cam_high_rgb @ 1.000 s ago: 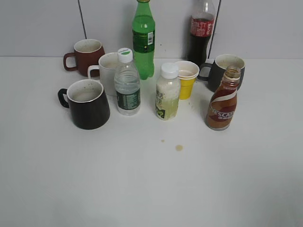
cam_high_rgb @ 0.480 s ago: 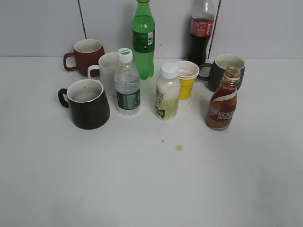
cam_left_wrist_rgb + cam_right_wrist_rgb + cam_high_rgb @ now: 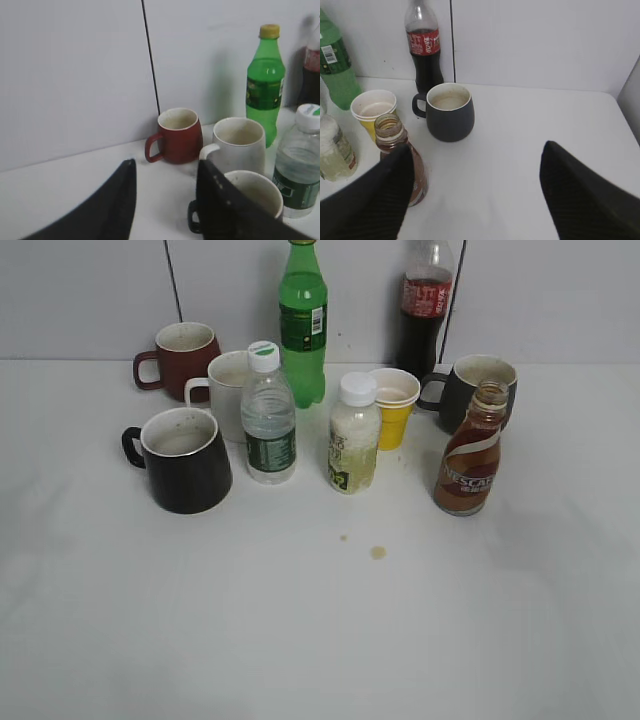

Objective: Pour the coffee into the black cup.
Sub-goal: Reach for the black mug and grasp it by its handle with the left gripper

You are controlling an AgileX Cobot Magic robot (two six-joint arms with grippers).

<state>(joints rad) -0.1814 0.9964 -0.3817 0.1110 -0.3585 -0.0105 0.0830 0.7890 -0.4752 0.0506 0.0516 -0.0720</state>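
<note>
The coffee, a brown Nescafe bottle (image 3: 468,455) with no cap, stands upright at the right of the white table. In the right wrist view it (image 3: 390,131) is partly behind the left finger of my right gripper (image 3: 477,150), which is open and empty, with bare table between the fingers. The black cup (image 3: 185,460) stands upright at the left, handle to the left. In the left wrist view it (image 3: 255,192) is partly behind the right finger of my left gripper (image 3: 167,172), which is open and empty. Neither gripper shows in the exterior view.
Behind the black cup are a maroon mug (image 3: 185,358), a white mug (image 3: 228,390) and a water bottle (image 3: 268,420). A green bottle (image 3: 303,325), pale juice bottle (image 3: 354,440), yellow cup (image 3: 394,405), cola bottle (image 3: 425,310) and dark grey mug (image 3: 475,385) stand nearby. Brown drips (image 3: 378,552) mark the table.
</note>
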